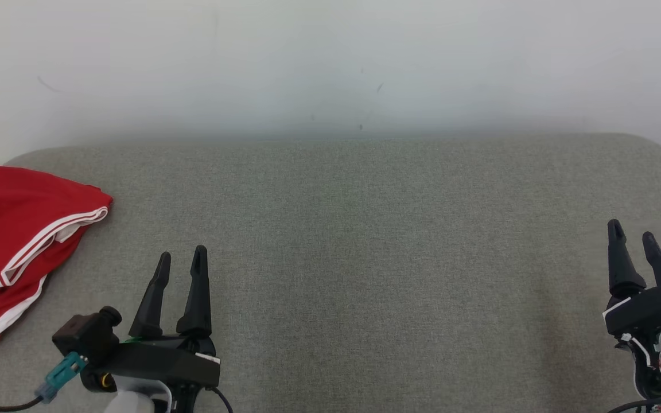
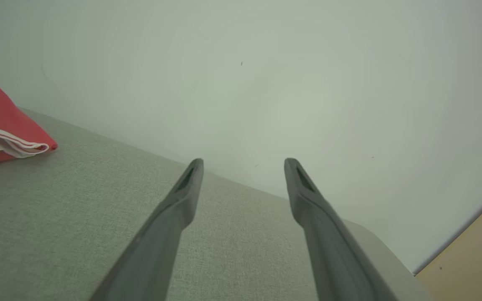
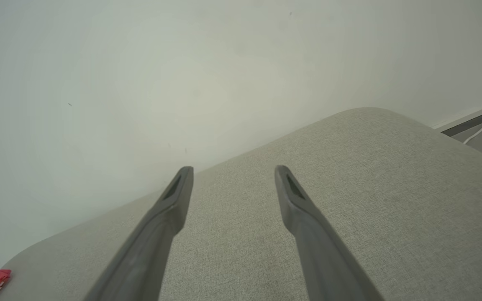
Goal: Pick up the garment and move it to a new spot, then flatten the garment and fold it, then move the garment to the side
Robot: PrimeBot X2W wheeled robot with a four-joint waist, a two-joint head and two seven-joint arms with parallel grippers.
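The red garment (image 1: 15, 229) lies at the left edge of the frame on the grey padded surface (image 1: 365, 258), its white-striped hem running diagonally from upper right to lower left. The left gripper (image 1: 182, 252), lower left, and the right gripper (image 1: 630, 229), lower right, point up-frame with jaws spread and empty.

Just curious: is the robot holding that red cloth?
No, the red cloth lies on the grey cushion, apart from the open left tool and right tool.
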